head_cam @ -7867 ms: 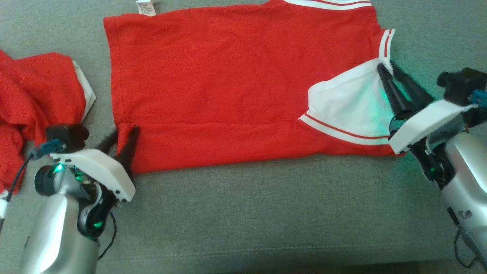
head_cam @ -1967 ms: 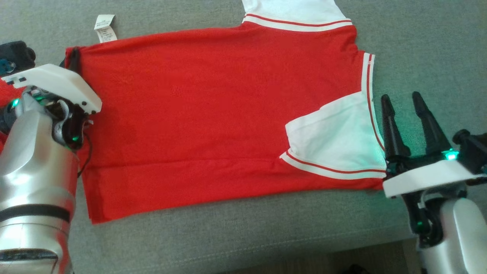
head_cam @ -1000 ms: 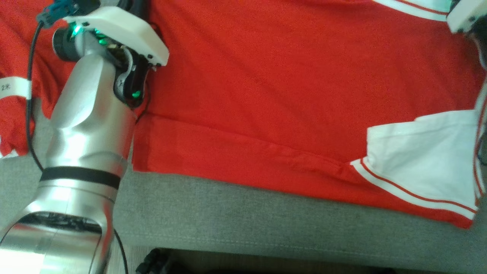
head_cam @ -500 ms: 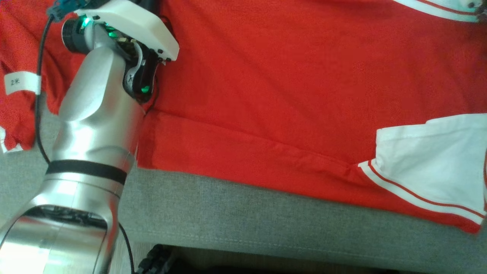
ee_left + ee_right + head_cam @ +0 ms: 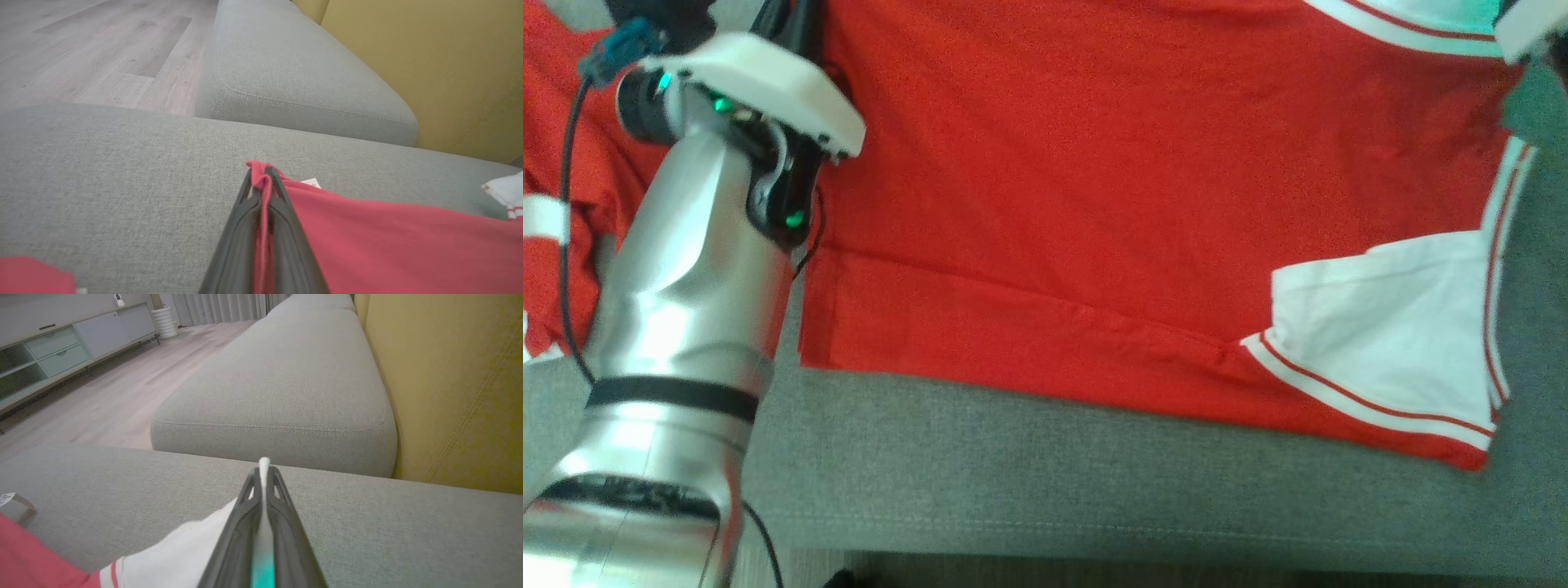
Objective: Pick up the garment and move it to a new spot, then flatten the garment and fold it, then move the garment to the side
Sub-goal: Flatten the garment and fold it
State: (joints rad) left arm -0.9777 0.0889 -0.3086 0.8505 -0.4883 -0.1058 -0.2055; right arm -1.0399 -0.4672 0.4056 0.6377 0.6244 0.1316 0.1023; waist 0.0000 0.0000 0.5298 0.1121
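Observation:
The garment (image 5: 1111, 180), a red shirt with white striped trim, lies spread flat on the grey sofa seat (image 5: 1054, 490). Its white sleeve (image 5: 1388, 327) lies folded in at the lower right. At the shirt's far left corner my left gripper (image 5: 263, 174) is shut on a pinch of red cloth; in the head view its dark fingers (image 5: 796, 20) point up along the shirt's left edge. My right gripper (image 5: 264, 467) is shut on a fold of white fabric, and its white housing (image 5: 1529, 31) shows at the head view's top right corner.
A second red garment (image 5: 556, 163) lies bunched at the far left beside my left arm. The seat's front edge (image 5: 1094, 543) runs along the bottom. Beyond the shirt are another grey cushion (image 5: 286, 384), the yellow backrest (image 5: 449, 375), wooden floor (image 5: 81, 49) and a low cabinet (image 5: 49, 351).
My right gripper has shut on the shirt's white fabric. The left gripper keeps its hold on the red corner. The head camera has shifted a little.

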